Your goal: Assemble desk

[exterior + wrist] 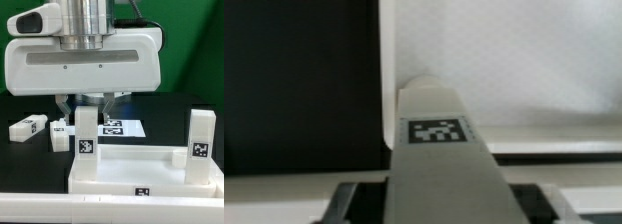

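Assembly is looking about half done: the gripper (pixel 86 106) is clamping its jaws on one upright leg (pixel 87 133) at a corner of the desk top (pixel 140 172), a second leg (pixel 203 136) is standing at another corner, and two loose legs (pixel 28 127) (pixel 60 134) are lying beside it.

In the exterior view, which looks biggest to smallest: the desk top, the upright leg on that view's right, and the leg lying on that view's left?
1. desk top
2. upright leg
3. lying leg, though it sits farther from the camera, so the two legs may really match.
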`<state>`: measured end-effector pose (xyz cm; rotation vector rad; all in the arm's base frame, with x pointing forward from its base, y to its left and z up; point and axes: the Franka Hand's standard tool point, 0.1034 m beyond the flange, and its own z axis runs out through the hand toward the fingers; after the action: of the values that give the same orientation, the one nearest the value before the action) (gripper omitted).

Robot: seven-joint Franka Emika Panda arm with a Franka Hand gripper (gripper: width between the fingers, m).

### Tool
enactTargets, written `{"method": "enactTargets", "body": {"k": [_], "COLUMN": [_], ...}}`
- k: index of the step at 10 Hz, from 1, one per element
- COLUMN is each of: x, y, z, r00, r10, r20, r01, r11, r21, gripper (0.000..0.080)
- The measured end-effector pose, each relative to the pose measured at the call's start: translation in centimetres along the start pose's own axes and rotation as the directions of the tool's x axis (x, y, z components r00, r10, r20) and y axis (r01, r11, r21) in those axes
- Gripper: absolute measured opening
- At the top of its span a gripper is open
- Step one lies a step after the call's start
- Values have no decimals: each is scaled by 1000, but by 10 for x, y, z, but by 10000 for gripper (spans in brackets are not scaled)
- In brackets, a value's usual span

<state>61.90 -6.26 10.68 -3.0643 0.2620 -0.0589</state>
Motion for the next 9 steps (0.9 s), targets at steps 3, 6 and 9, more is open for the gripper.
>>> {"method": "enactTargets", "body": {"k": [3, 6, 9], "x": [0, -1, -1], "y": [6, 13, 13], "z": [-1, -1, -1], "r00": [970, 921, 909], "r10": [243, 389, 416], "r20": [-4, -10, -10], "r01": [-243, -389, -416], "r11": [970, 921, 909], "r21": [-13, -28, -27], "gripper": [291, 295, 486]}}
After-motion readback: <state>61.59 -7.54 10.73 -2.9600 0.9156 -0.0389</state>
